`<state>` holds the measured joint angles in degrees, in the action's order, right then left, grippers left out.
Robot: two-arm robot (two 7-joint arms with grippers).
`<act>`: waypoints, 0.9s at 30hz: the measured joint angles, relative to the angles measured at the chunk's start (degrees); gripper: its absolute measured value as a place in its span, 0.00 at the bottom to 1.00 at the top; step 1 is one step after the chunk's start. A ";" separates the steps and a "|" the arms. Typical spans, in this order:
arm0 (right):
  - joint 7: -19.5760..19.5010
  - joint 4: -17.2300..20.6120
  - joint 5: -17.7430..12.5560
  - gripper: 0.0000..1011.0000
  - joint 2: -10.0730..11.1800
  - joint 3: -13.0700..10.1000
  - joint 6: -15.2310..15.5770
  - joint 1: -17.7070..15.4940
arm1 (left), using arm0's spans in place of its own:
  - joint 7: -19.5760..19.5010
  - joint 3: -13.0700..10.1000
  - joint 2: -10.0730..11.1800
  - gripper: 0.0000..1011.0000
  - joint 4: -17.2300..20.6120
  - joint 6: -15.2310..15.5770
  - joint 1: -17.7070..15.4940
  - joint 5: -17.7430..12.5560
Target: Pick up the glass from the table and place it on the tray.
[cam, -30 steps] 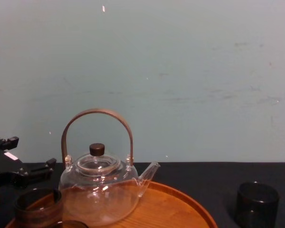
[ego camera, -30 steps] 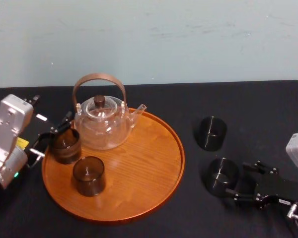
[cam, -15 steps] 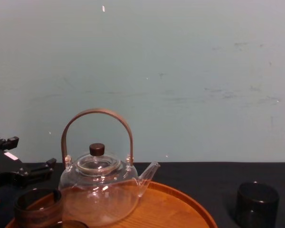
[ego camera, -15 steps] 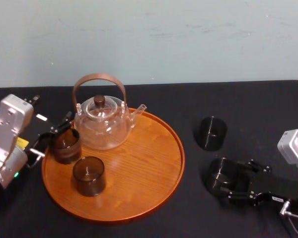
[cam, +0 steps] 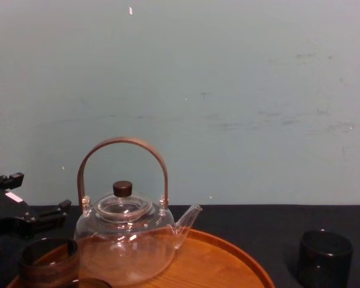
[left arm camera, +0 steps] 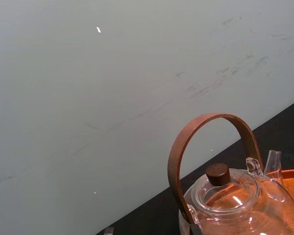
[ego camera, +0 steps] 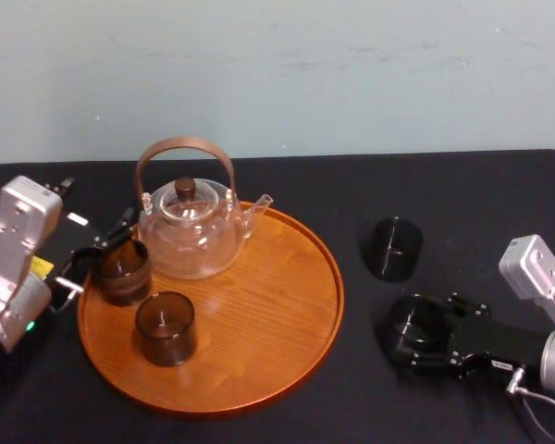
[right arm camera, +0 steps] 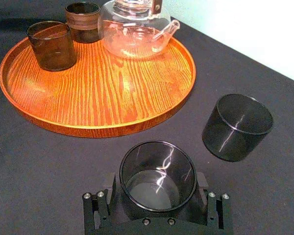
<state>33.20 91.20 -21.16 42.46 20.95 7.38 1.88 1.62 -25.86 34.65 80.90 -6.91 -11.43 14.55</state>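
Observation:
A dark glass (ego camera: 414, 326) (right arm camera: 157, 175) stands on the black table just right of the tray (ego camera: 259, 314) (right arm camera: 103, 93). My right gripper (ego camera: 409, 339) (right arm camera: 157, 208) is open around it, one finger on each side of its base. A second dark glass (ego camera: 393, 248) (right arm camera: 237, 126) (cam: 324, 259) stands farther back on the table. Two brown glasses (ego camera: 122, 271) (ego camera: 165, 326) sit on the tray's left part. My left gripper (ego camera: 97, 252) (cam: 30, 217) is open at the tray's left rim, beside the farther brown glass.
A clear glass teapot (ego camera: 190, 231) (cam: 125, 240) (left arm camera: 235, 198) with a brown arched handle stands at the back of the tray. The tray's middle and right side are bare wood. A pale wall rises behind the table's far edge.
My right gripper has slid left along the table until its fingers flank the nearer dark glass. The glass has not moved, and the left arm is still.

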 joint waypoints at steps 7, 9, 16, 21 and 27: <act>0.09 -0.45 0.20 0.99 -0.39 0.57 0.35 1.04 | 0.00 0.00 0.00 0.99 0.00 0.00 0.00 0.00; -0.01 -0.58 0.47 0.99 -0.58 0.77 0.41 1.36 | 0.00 0.00 0.00 0.99 0.00 0.00 0.00 0.00; -0.18 -0.61 0.70 0.99 -0.65 0.85 0.42 1.47 | 0.00 0.00 0.00 0.99 0.00 0.00 0.00 0.00; -0.18 -0.61 0.66 0.99 -0.61 0.80 0.42 1.40 | 0.00 0.00 0.00 0.99 0.00 0.00 0.00 0.00; -0.16 -0.57 0.54 0.90 -0.58 0.74 0.39 1.34 | 0.00 0.00 0.00 0.99 0.00 0.00 0.00 0.00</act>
<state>33.03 90.62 -20.63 41.88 21.69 7.77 3.22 1.62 -25.86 34.65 80.90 -6.91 -11.43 14.55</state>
